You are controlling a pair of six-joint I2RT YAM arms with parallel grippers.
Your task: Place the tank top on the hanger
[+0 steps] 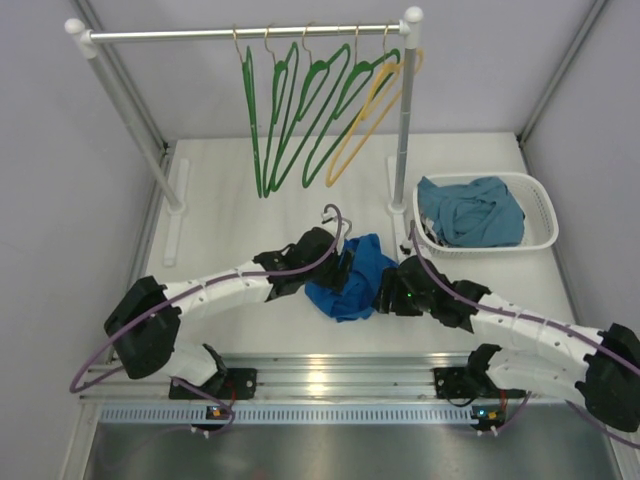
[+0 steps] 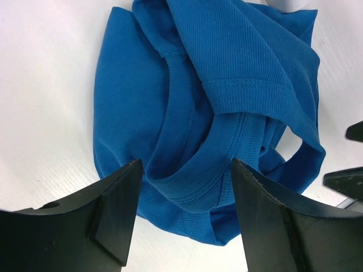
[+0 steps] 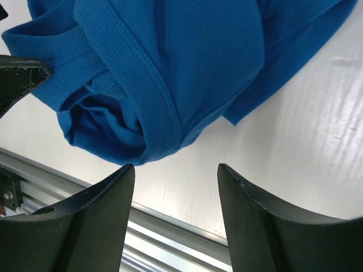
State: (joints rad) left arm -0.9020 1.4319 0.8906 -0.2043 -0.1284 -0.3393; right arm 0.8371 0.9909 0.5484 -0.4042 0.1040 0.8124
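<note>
The royal-blue tank top lies crumpled on the white table between my two grippers. My left gripper is open at its left side; in the left wrist view its jaws straddle a ribbed band of the tank top without closing on it. My right gripper is open at the top's right side; in the right wrist view its jaws stand over bare table just past the fabric edge. Several green hangers hang on the rail at the back, none held.
A yellow hanger hangs at the right end of the rail. A white basket with a teal-blue garment stands at the right. The rack's right post stands just behind the tank top. A metal rail edges the table front.
</note>
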